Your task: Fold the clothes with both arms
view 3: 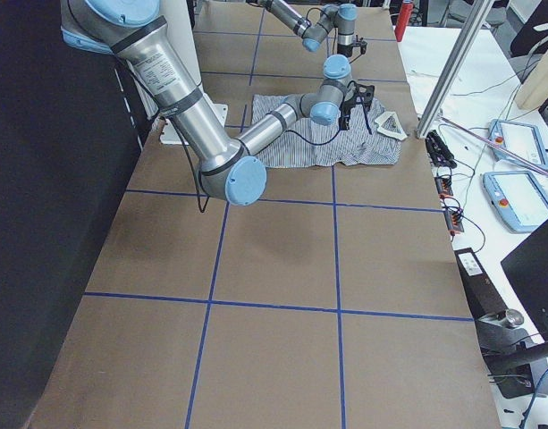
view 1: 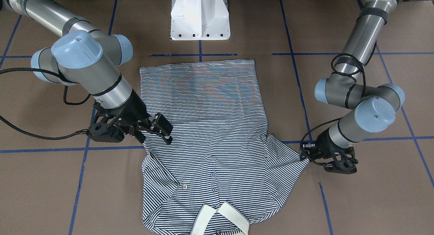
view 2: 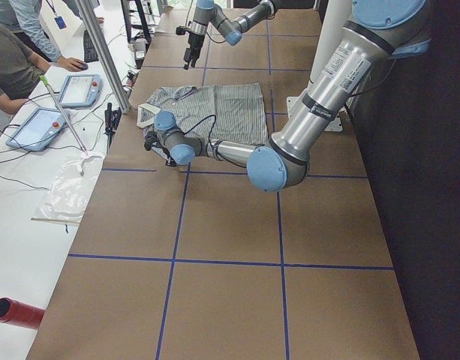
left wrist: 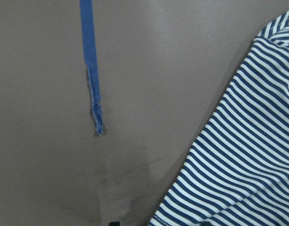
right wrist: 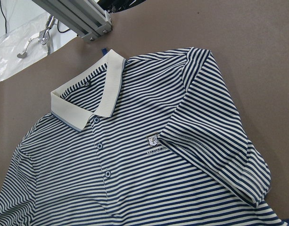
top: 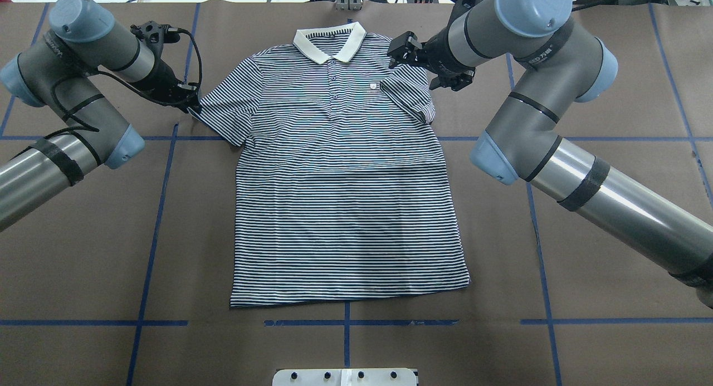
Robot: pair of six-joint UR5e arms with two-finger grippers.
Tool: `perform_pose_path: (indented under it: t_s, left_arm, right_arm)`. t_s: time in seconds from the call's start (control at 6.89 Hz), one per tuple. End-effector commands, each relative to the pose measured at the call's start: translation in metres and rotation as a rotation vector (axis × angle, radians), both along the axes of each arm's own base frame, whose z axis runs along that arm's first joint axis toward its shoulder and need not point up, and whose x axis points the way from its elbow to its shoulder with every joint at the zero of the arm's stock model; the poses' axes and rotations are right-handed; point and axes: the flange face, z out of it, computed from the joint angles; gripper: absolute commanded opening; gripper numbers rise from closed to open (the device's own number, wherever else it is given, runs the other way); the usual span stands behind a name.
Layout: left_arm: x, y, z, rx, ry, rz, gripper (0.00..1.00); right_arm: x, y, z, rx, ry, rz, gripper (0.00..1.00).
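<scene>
The striped polo shirt (top: pixel 345 208) lies flat on the brown table, front up, with its cream collar (top: pixel 328 43) at the far side from the robot's base. Its sleeve on my right side is folded in over the chest (top: pixel 409 93), next to the logo (right wrist: pixel 152 140). My right gripper (view 1: pixel 154 138) is open and empty and hovers well above that folded sleeve. My left gripper (view 1: pixel 304 154) is low at the outer corner of the other sleeve (top: pixel 220 110), which lies spread out. It is closing on that corner. The left wrist view shows only the sleeve's edge (left wrist: pixel 238 155) and bare table.
The white pedestal base (view 1: pixel 200 18) stands at the hem side of the shirt. Blue tape lines (top: pixel 161 208) cross the table. Beyond the collar are an aluminium post (right wrist: pixel 78 16) and a white side table with tablets (view 2: pixel 72 90) and operators (view 2: pixel 12 67).
</scene>
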Motion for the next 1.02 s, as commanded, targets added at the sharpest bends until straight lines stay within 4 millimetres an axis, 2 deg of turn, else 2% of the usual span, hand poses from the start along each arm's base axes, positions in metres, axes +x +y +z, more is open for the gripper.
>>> perform_pose_path:
  t_s: [0.0, 0.15, 0.29, 0.44, 0.73, 0.87]
  left_arm:
    - [0.002, 0.0, -0.005, 0.004, 0.004, 0.001, 0.0]
    - [-0.003, -0.004, -0.025, 0.023, 0.027, -0.003, 0.0]
    - [-0.003, -0.004, -0.061, 0.024, 0.064, -0.029, 0.0]
    - [0.006, -0.01, -0.105, -0.016, 0.116, -0.079, 0.0]
    - [0.071, 0.002, -0.155, -0.045, 0.127, -0.116, 0.0]
    - [0.111, -0.002, -0.17, -0.071, 0.104, -0.144, 0.0]
  right_arm:
    - [0.0, 0.0, 0.0, -0.001, 0.001, 0.0, 1.0]
    - [0.0, 0.0, 0.0, -0.002, 0.001, 0.0, 1.0]
    - [0.0, 0.0, 0.002, -0.003, 0.002, 0.002, 1.0]
    - [0.0, -0.001, 0.002, -0.004, 0.003, 0.002, 1.0]
    - [0.0, 0.0, 0.004, -0.007, 0.005, 0.0, 1.0]
    - [-0.001, -0.001, 0.006, -0.008, 0.008, 0.0, 1.0]
